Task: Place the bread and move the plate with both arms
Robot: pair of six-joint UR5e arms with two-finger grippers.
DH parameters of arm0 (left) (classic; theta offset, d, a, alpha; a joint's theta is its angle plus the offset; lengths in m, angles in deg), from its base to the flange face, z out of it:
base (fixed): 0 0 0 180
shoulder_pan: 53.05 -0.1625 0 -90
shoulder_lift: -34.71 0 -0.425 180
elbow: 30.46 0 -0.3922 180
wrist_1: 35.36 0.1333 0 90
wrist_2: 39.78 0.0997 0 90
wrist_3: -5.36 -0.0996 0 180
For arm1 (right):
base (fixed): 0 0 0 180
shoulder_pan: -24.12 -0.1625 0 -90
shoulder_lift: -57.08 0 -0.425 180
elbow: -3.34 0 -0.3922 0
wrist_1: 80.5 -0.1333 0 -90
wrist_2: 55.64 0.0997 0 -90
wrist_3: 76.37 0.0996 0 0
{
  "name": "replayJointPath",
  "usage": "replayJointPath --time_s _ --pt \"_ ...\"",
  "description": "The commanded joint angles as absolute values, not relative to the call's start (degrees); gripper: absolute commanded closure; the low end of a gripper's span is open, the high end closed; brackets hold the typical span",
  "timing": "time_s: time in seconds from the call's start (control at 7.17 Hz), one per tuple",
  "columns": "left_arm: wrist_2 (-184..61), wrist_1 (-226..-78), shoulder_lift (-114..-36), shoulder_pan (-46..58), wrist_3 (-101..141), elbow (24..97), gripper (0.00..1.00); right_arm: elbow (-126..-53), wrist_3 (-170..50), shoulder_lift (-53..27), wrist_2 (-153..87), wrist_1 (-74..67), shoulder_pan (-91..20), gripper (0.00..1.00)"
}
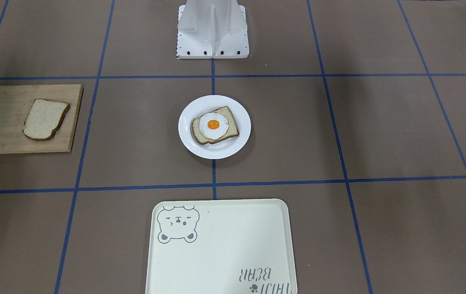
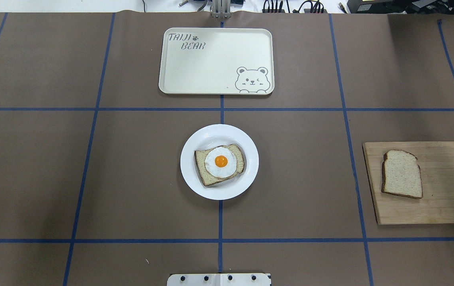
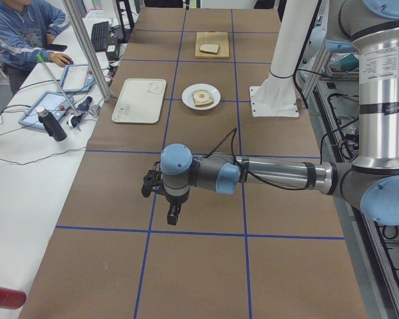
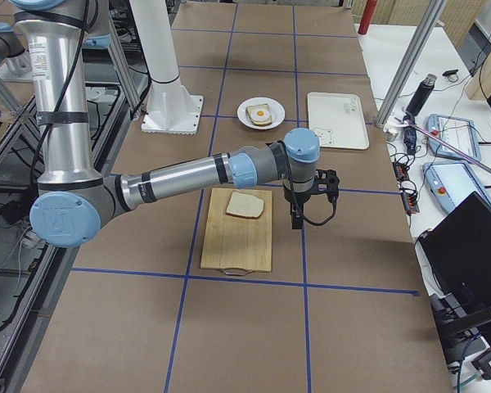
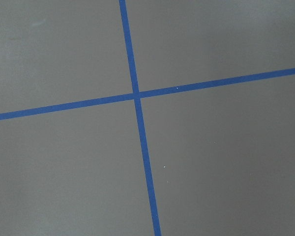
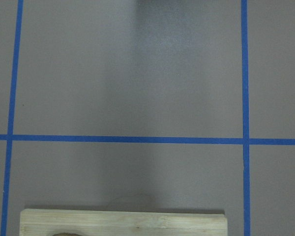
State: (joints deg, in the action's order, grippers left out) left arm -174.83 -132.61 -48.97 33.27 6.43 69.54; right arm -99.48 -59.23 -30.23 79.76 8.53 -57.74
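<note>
The plain bread lies flat on a wooden cutting board at the overhead view's right. The white plate sits at the table's centre and holds another slice topped with a fried egg. My left gripper shows only in the exterior left view, hanging over bare table far from the plate; I cannot tell if it is open. My right gripper shows only in the exterior right view, hanging just past the board's far edge beside the bread; I cannot tell if it is open.
A cream bear-print tray lies beyond the plate on the operators' side. The white robot base stands behind the plate. Blue tape lines grid the brown table. An operator, tablets and a bottle are at a side desk.
</note>
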Motion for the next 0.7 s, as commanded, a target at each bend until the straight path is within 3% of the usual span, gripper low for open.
replayJointPath --time_s 0.0,0.28,0.56 --pt "-174.8 -132.7 -49.3 33.2 6.6 69.5 0.01 -99.4 -59.4 -30.9 81.0 7.4 -55.5 0.00" --pt "-174.9 -132.8 -49.4 33.0 6.5 69.5 0.01 -99.4 -52.1 -31.5 82.9 4.8 -48.3 0.00" --pt "-174.7 -132.7 -49.5 33.0 9.0 69.1 0.01 -99.9 -35.6 -34.5 79.6 -8.0 -39.0 0.00"
